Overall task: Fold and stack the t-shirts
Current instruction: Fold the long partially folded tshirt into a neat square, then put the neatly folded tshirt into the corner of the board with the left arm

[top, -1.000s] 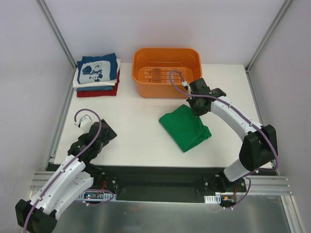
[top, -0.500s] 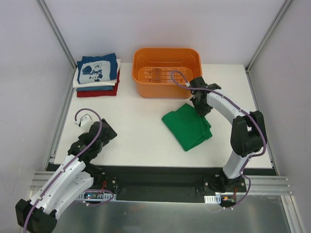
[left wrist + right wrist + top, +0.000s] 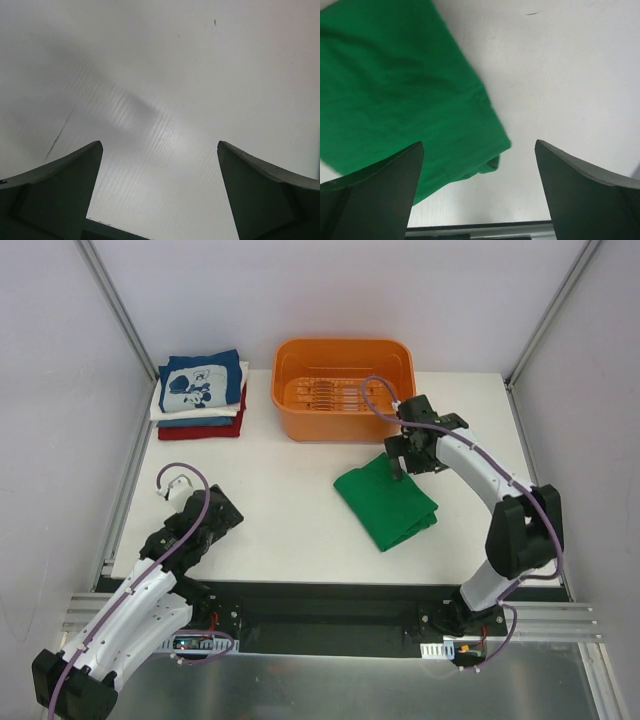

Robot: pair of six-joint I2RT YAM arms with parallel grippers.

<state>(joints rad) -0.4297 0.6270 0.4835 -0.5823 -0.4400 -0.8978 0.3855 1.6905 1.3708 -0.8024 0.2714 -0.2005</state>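
Note:
A folded bright green t-shirt (image 3: 387, 502) lies flat on the white table, right of centre; the right wrist view shows it (image 3: 395, 95) filling the upper left. My right gripper (image 3: 402, 458) hovers over the shirt's far corner, open, with nothing between its fingers (image 3: 380, 190). A stack of folded t-shirts (image 3: 201, 394), navy with a white cartoon print on top, then white, blue-grey and red, rests at the far left. My left gripper (image 3: 218, 512) stands open near the front left, over bare table (image 3: 160, 100).
An orange plastic tub (image 3: 343, 386) stands at the back centre, just beyond the green shirt and the right gripper. Metal frame posts rise at the table's far corners, and a black rail runs along the near edge.
The right gripper has opened and let go of the green shirt's far corner, which now lies flat. The right arm moved slightly sideways. The left arm has not moved.

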